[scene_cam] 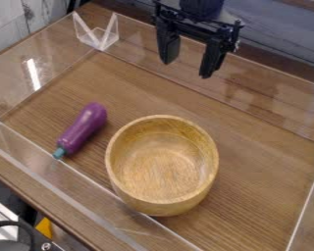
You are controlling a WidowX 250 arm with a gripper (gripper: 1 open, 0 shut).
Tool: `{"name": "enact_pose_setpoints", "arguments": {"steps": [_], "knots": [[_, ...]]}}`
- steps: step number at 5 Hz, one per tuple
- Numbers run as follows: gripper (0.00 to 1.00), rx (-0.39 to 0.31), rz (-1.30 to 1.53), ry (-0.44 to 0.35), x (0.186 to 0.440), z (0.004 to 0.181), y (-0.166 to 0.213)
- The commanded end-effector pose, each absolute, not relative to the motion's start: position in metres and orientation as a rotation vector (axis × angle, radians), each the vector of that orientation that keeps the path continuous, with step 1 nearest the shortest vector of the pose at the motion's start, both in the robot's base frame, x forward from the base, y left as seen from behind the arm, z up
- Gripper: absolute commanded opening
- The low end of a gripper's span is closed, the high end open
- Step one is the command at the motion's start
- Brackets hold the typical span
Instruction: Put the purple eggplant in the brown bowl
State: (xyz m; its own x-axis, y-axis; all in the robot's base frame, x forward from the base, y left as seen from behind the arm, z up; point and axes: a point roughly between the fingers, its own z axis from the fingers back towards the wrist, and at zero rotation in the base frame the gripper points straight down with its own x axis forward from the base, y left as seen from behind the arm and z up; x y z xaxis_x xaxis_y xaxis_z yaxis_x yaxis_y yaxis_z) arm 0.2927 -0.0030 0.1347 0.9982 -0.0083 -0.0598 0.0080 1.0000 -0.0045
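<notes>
While the black claw [188,54] hangs at the back of the bench [271,118], pointing straight down, its fingers [212,57] stand spread wide with clear air between them, and nothing is gripped or touched. Down on the wooden surface, well apart from the claw, the purple eggplant [82,127] lies on its side toward the left, plump end up and away from us, teal stem tip toward the near-left edge. Just beside it, to the right, sits the brown bowl [163,165], upright, its grainy inside open to view and holding nothing. Eggplant and bowl look close but not touching. Clear plastic walls [42,69] ring the bench, and a small clear angled piece [97,31] stands at the back left.
</notes>
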Motion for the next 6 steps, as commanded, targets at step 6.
{"name": "enact_pose_setpoints", "arguments": {"steps": [6], "knots": [[1.0, -0.018, 0.22, 0.11, 0.288, 0.119, 0.028]]}}
